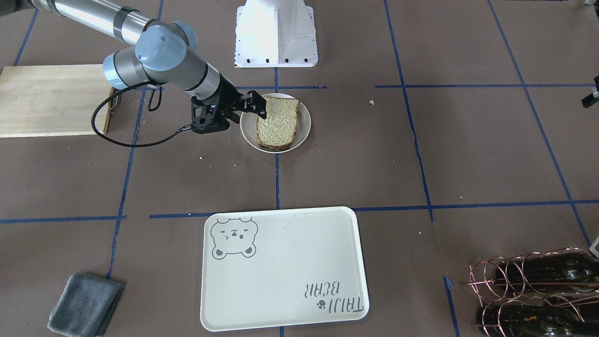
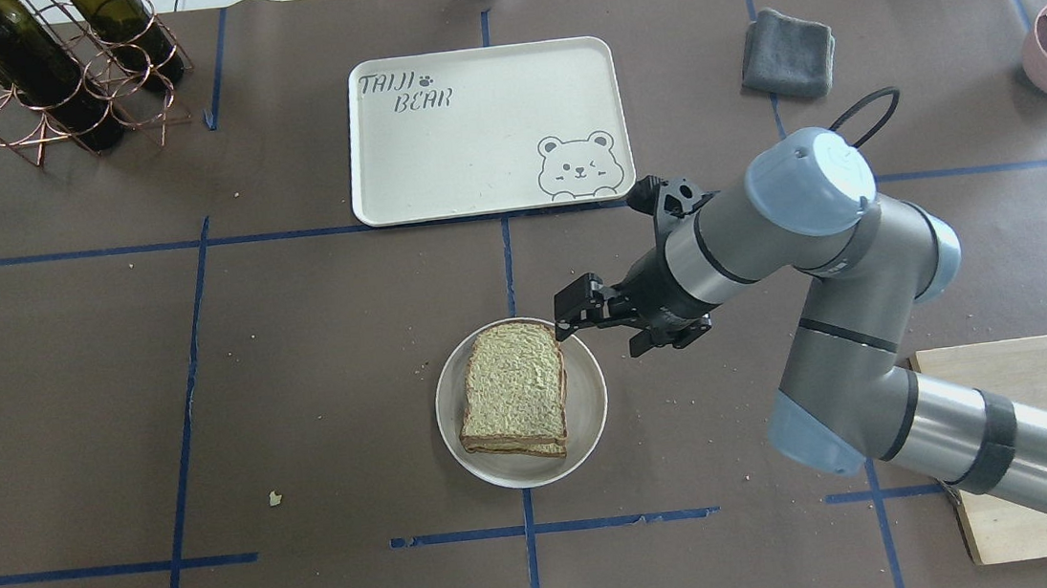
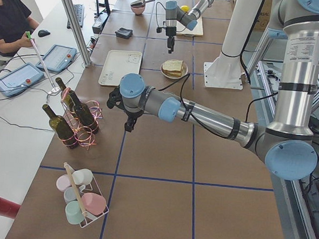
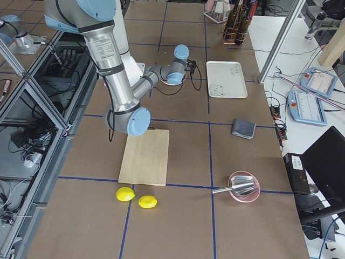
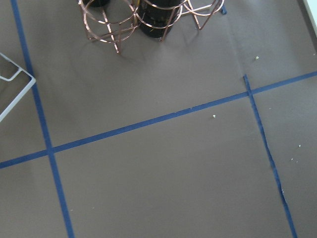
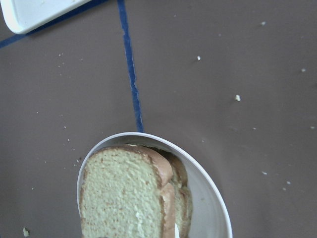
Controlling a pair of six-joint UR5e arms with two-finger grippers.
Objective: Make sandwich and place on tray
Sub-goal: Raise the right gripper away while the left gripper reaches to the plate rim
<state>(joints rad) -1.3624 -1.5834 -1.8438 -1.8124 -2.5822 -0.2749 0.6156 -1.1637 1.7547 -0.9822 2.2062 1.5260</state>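
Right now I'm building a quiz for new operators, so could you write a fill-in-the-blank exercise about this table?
The sandwich lies on a round white ___. The tray, with no food on it, bears a drawing of a ___. The gripper beside the sandwich belongs to the robot's ___ arm. The folded cloth is ___ in colour.
Missing words: plate; bear; right; grey.

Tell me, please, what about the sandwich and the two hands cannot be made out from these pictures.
- Sandwich filling: covered by the top slice in the overhead and front views; the right wrist view shows only a white sliver at the edge.
- Left hand: seen only in the left side view and at the right edge of the front view, small and dark; open, but what for, cannot tell.
- Right hand: whether it touches the sandwich is unclear; its wrist view shows no fingers.
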